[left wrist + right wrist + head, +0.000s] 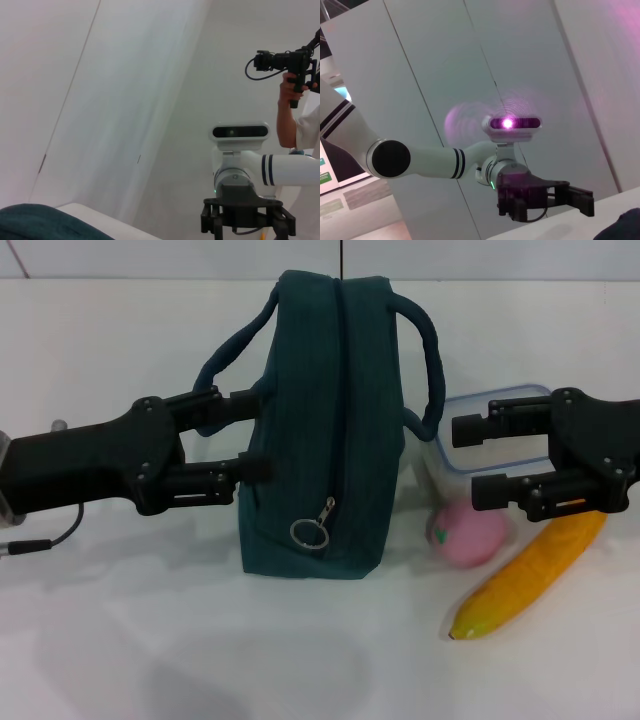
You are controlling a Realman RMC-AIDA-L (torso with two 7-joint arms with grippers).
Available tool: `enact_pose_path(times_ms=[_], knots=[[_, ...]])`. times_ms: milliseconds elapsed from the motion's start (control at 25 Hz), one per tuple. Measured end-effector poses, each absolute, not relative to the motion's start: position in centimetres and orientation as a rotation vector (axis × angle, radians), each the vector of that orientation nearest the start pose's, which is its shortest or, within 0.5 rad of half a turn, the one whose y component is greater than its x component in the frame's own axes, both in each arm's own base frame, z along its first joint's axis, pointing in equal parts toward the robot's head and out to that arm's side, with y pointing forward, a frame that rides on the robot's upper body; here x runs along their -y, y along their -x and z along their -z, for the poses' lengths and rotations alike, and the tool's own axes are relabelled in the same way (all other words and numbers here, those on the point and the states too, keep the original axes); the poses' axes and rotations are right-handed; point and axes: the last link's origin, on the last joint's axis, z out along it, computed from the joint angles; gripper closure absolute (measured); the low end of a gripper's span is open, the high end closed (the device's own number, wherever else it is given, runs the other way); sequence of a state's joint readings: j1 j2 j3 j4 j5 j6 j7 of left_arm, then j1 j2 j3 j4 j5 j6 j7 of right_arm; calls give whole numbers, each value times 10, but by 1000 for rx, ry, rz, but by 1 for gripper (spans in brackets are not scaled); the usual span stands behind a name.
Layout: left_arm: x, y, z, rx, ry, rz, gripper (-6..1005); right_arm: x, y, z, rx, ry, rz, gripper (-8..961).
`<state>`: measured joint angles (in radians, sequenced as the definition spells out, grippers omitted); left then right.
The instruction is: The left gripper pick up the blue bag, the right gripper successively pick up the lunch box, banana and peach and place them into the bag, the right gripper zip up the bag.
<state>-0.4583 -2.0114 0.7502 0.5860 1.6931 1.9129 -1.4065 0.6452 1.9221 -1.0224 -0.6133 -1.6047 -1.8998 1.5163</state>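
Left tool closing in on the zipped bag

The left tool point(258, 432), fingers spread and gripping nothing, is reaching at the blue bag point(318, 430), standing mid-surface toward the far edge. The right tool point(470, 460), also open, is hovering near the lunch box point(452, 460), peach point(467, 535) and banana point(525, 580). Dark teal and zipped, the bag is probably soft and light; a padded handle seems the likeliest hold.

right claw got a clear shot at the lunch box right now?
Probably yes. The right claw hangs open right at the lunch box, nothing between them. The blue bag stands beside the box, the peach and banana nearer the robot.
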Motion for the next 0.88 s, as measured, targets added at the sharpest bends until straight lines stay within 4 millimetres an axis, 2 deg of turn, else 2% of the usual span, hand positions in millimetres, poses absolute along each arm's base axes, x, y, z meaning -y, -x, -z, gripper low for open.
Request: enact_pose_path(times_ms=[640,760,880], knots=[[-288,244,-37,601,2771,1252,156,-322,-190,-38,-412,3091,-1088,228],[-294,237,-40,641,2794,1244,162,-322,-190,-38,-417,3086,-1087,228],[-307,227,-51,720,2795,1197,168,-321,-193,-37,-434,3080,-1089,229]])
